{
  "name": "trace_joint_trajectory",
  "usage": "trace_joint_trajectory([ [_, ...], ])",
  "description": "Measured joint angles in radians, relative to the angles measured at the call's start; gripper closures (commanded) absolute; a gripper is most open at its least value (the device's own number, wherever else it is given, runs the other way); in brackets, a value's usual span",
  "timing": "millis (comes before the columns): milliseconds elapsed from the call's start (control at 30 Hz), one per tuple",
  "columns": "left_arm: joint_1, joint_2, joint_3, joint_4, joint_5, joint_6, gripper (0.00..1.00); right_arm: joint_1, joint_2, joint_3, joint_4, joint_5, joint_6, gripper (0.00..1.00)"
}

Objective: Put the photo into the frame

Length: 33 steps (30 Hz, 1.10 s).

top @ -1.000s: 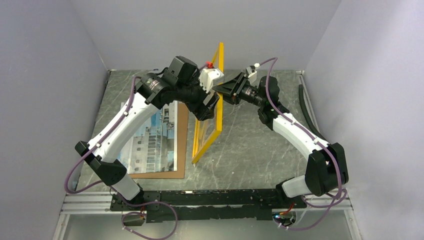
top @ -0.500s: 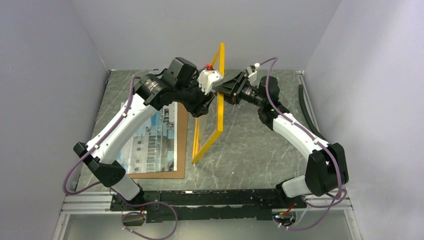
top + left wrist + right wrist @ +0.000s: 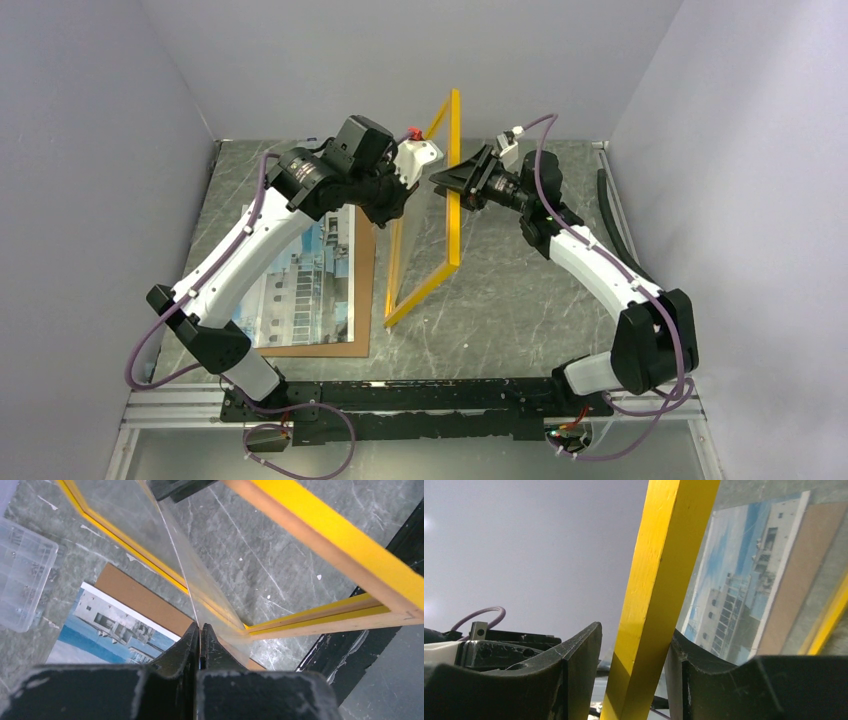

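The yellow frame (image 3: 455, 225) stands tilted on one long side in the middle of the table. My right gripper (image 3: 447, 186) straddles its side bar (image 3: 659, 580); the jaws are open, with a gap at the left finger (image 3: 579, 655). A clear pane (image 3: 418, 245) leans just left of the frame. My left gripper (image 3: 400, 205) is shut on the pane's thin edge (image 3: 200, 626). The photo (image 3: 300, 280) of a white-grey building lies flat on a brown backing board (image 3: 362, 290) at the left, also seen below the left wrist (image 3: 100, 625) and through the frame (image 3: 734, 595).
A small clear plastic compartment box (image 3: 20, 575) sits on the marble table beside the photo. A black cable (image 3: 612, 215) runs along the right wall. The black base rail (image 3: 400, 395) lines the near edge. Grey walls close in the table on three sides.
My left gripper has shut on the clear pane. The frame's top has swung slightly right, away from the pane, and my right gripper has barely moved, its jaws slightly wider.
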Motion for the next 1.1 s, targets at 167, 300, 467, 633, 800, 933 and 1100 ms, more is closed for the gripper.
trace_joint_trajectory([
  [167,0.000,-0.001,0.000,-0.001,-0.029,0.002,0.97,-0.035,-0.027,0.004,-0.085,-0.008,-0.065,0.49],
  [300,0.000,-0.010,-0.001,0.000,-0.043,0.011,0.97,-0.070,-0.060,0.003,-0.151,-0.018,-0.112,0.50],
  [467,0.000,-0.027,0.005,-0.016,-0.056,0.026,0.97,-0.107,-0.090,0.001,-0.237,-0.021,-0.184,0.50],
  [633,0.000,-0.027,0.043,-0.031,-0.049,0.029,0.97,-0.138,-0.114,-0.012,-0.313,-0.013,-0.249,0.53],
  [800,0.000,-0.031,0.074,-0.047,-0.048,0.029,0.97,-0.165,-0.123,-0.013,-0.388,0.008,-0.311,0.54],
  [933,0.000,-0.045,0.074,-0.048,-0.059,0.032,0.97,-0.178,-0.123,-0.012,-0.463,0.040,-0.376,0.55],
  [1100,0.000,-0.078,0.076,-0.038,-0.100,0.068,0.97,-0.185,-0.126,-0.017,-0.535,0.084,-0.436,0.57],
])
